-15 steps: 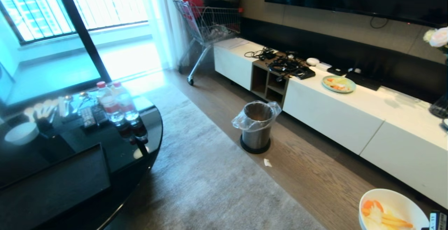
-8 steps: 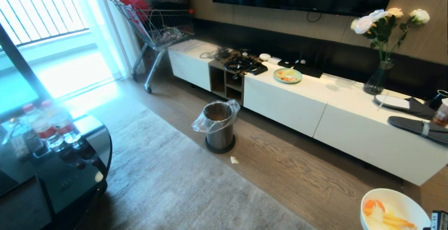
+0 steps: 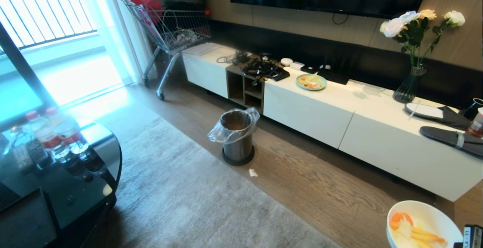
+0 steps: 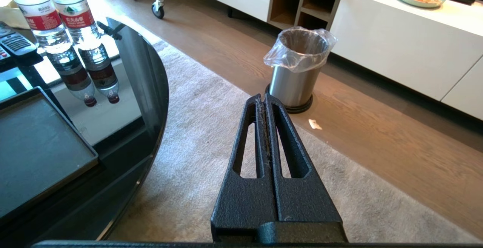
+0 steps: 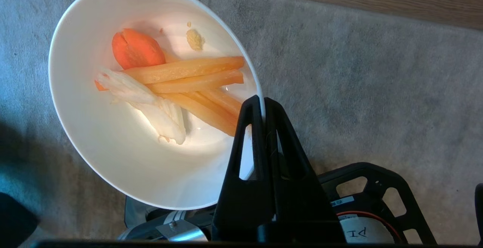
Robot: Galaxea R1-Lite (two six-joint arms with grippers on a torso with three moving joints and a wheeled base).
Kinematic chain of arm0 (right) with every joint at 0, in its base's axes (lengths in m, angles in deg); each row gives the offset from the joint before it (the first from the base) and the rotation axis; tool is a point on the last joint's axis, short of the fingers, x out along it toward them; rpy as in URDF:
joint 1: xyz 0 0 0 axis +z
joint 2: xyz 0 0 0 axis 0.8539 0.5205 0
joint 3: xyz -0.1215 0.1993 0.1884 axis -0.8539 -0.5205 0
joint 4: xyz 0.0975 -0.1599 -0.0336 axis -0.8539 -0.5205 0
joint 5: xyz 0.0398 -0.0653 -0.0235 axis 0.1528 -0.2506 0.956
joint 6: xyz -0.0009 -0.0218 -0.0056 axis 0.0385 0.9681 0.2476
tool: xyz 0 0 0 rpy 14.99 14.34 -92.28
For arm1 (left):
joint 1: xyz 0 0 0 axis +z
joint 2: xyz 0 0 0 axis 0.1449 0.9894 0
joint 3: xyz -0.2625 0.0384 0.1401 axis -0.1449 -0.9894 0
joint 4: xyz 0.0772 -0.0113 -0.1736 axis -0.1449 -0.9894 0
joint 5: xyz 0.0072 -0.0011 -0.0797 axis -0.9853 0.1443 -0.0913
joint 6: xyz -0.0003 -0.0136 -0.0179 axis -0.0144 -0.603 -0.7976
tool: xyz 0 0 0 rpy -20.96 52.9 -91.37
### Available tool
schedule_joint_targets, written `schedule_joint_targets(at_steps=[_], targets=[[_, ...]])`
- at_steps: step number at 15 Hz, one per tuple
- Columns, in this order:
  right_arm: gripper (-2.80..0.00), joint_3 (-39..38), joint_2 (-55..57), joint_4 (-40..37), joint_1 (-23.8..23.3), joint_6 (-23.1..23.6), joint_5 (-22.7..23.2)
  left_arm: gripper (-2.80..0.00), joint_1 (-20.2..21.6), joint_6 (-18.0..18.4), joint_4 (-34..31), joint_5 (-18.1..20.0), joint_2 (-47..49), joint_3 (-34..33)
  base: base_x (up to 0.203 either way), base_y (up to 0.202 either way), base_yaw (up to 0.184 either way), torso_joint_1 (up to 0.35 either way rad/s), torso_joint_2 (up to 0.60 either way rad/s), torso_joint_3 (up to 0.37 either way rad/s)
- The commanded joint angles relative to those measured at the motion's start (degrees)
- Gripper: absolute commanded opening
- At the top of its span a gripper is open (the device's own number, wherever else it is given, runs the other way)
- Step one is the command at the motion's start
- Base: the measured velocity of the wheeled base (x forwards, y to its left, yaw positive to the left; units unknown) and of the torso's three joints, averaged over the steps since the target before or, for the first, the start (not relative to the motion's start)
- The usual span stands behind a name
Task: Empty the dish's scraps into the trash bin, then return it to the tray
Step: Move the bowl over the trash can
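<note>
Head view: the cream-white bowl point(image 3: 422, 225) with orange and yellow scraps point(image 3: 415, 231) sits at the lower right corner, well apart from the steel trash bin point(image 3: 237, 134) on the wooden floor.

Left wrist view: the left gripper point(image 4: 265, 100) has its jaws pressed together on nothing; the bin stands just beyond their tips, and the black tray point(image 4: 34, 142) lies off to one side on the glass desk point(image 4: 147, 74).

Right wrist view: the right gripper point(image 5: 262, 106) has its jaws clamped on the bowl's rim, above the grey rug point(image 5: 358, 89).

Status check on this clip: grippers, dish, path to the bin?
Right gripper shut on dish rim, scraps inside. Left gripper shut, empty. Trash bin ahead on floor; nothing between.
</note>
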Motion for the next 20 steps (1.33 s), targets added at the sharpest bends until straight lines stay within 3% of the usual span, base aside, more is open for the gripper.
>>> schedule_joint_targets(at_steps=[1,12,20], targets=[[-2.80,-0.16,-0.06,-0.27,0.02,-0.25,-0.09,-2.80,0.00,-0.04,0.05,-0.02,-0.02,0.00,0.000,0.000,0.000,0.000,0.00,0.000],[-2.80,-0.24,0.38,0.09,0.11,1.68,0.00,-2.80,0.00,0.04,0.05,-0.02,-0.02,0.00,0.005,0.000,0.000,0.000,0.00,0.001],[-2.80,0.23,1.08,0.52,0.11,1.59,0.09,-2.80,0.00,0.04,0.05,-0.02,-0.02,0.00,0.180,0.000,0.001,0.004,0.00,0.002]])
